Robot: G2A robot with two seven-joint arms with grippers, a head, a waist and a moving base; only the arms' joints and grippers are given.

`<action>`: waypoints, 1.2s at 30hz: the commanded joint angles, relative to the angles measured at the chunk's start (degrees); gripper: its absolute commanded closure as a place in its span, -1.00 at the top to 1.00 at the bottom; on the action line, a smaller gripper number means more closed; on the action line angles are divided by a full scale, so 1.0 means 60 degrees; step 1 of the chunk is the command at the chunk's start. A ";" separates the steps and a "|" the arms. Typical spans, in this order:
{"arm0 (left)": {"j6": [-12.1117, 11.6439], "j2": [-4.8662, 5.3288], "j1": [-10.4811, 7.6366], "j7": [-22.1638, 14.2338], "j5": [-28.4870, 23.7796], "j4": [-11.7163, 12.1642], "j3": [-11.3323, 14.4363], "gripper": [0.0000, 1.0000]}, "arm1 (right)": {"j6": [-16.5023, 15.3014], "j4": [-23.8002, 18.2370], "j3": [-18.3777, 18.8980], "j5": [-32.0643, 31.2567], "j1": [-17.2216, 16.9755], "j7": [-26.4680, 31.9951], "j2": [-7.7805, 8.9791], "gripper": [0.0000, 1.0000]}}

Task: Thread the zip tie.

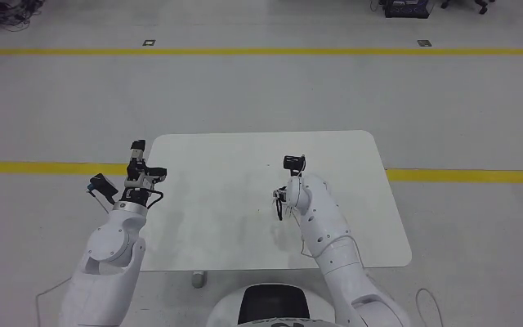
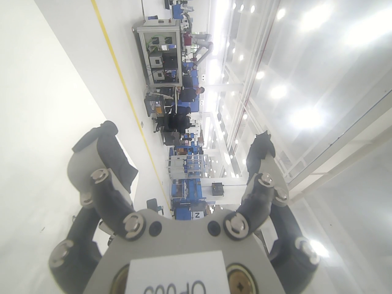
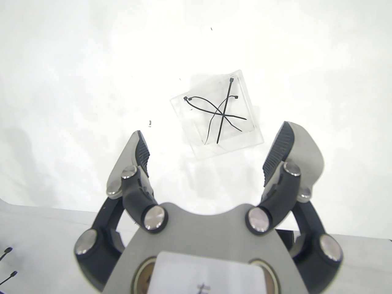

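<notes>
- My left fingers (image 2: pixel 101 154) are spread wide apart. The gap between them is free and they hold nothing.
- In the top view, my left arm sits at the left edge of the white surface (image 1: pixel 245 163). The left fingers are raised off it and point away from me, out over the floor and its yellow line (image 2: pixel 122 77).
- My right fingers (image 3: pixel 142 151) are also spread wide, with the ribbed pads facing each other. They hold nothing.
- In the top view, my right arm is over the middle of the surface. The right fingers are above the surface and tilted down toward it, without touching it.
- The zip ties (image 3: pixel 223 114) are black, and I count four. They lie inside a clear square tray (image 3: pixel 242 137).
- The ties cross one another near the middle of the tray. One lies straight and the others curve.
- Two of the heads sit close together near one corner of the tray. The other two heads lie near the side farthest from my right fingers.
- Each tie lies as an open strip, with its tail free of its head.
- The tray rests flat on the surface. In the right wrist view it shows in the gap between my right fingertips and beyond them, apart from both.
- The tray is well apart from my left fingers.
</notes>
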 commanded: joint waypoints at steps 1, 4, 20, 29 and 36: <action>0.0000 0.0000 0.0000 0.0000 0.0000 0.0000 0.0000 1.00 | 0.0000 -0.0001 -0.0024 0.0000 0.0016 0.0053 0.0008 1.00; 0.0000 0.0000 0.0000 0.0000 0.0000 0.0000 0.0000 1.00 | 0.0000 0.0005 -0.0082 0.0000 0.0028 0.0106 0.0007 0.66; 0.0000 0.0000 0.0000 0.0000 0.0000 0.0000 0.0000 1.00 | 0.0000 0.0941 -0.0024 0.0000 0.0460 -0.0076 -0.0057 -0.14; 0.0000 0.0000 0.0000 0.0000 0.0000 0.0000 0.0000 1.00 | 0.0000 0.2396 0.0294 0.0000 0.1147 -0.0491 -0.0164 -0.24; 0.0000 0.0000 0.0000 0.0000 0.0000 0.0000 0.0000 1.00 | 0.0000 0.3122 0.0618 0.0000 0.1486 -0.0911 -0.0290 -0.34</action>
